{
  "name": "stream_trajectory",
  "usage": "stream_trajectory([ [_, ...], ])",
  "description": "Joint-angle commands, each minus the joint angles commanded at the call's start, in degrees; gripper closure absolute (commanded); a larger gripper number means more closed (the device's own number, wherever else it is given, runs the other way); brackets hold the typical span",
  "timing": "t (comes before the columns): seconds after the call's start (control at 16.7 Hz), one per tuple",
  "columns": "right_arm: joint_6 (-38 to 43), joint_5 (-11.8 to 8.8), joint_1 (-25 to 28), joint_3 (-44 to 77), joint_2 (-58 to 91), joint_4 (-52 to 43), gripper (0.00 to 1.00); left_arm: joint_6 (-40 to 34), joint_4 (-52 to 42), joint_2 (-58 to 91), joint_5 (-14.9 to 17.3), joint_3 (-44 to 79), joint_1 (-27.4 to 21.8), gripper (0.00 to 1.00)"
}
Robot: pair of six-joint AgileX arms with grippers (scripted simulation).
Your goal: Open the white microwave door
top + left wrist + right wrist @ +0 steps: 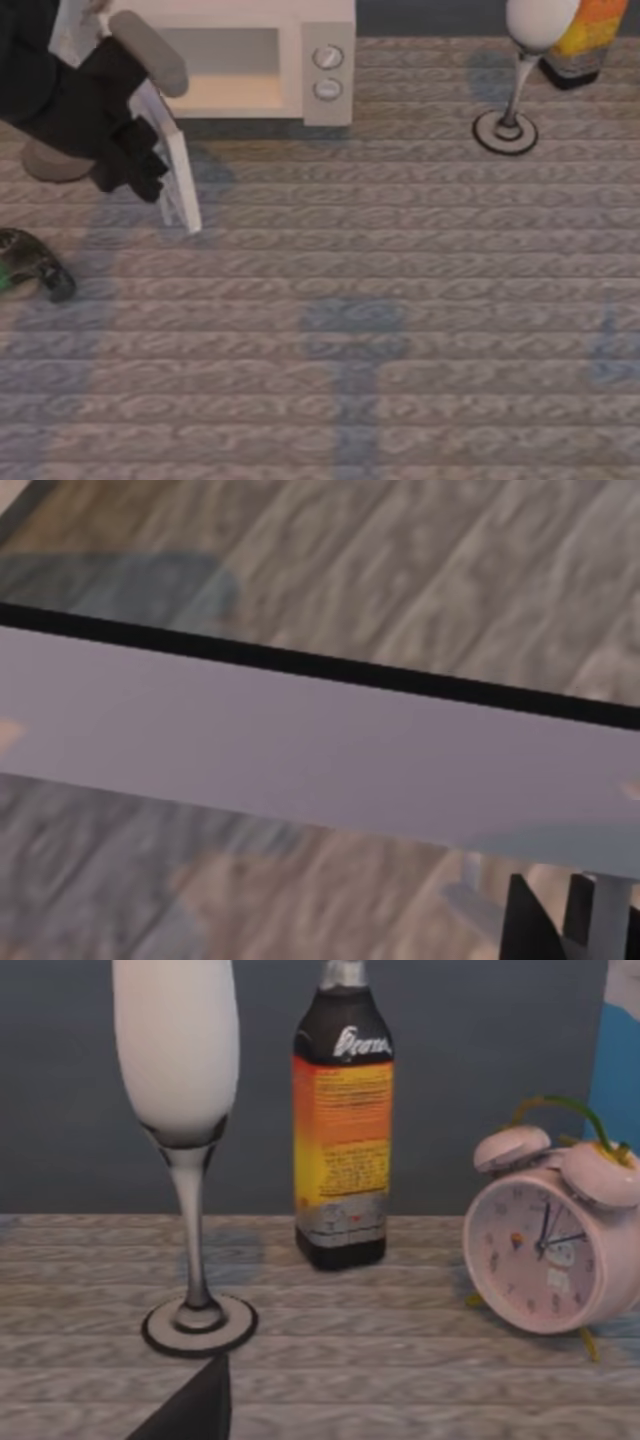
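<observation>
Since the door [180, 185] already swings well out from the white microwave [300, 60] at the table's far left, it's mostly done (left gripper [150, 170] clamps the door's handle).

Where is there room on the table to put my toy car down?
The wide middle and near side of the table are bare, between the swung-out door and the wine glass. It is crowded around the white microwave, the left gripper and the bottle.
</observation>
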Motion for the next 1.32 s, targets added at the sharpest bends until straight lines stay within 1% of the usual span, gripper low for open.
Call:
stream_trajectory([
  [0.3, 0.0, 0.0, 0.0, 0.0, 0.0, 0.0, 0.0, 7.73, -3.33, 0.4, 2.94, 0.64, 3.17, 1.0],
  [0.42, 0.0, 0.0, 0.0, 0.0, 0.0, 0.0, 0.0, 9.31, -3.91, 0.38, 3.58, 0.82, 3.8, 1.0],
  [1.32, 0.0, 0.0, 0.0, 0.0, 0.0, 0.0, 0.0, 9.38, -3.93, 0.37, 3.6, 0.82, 3.82, 1.0],
])
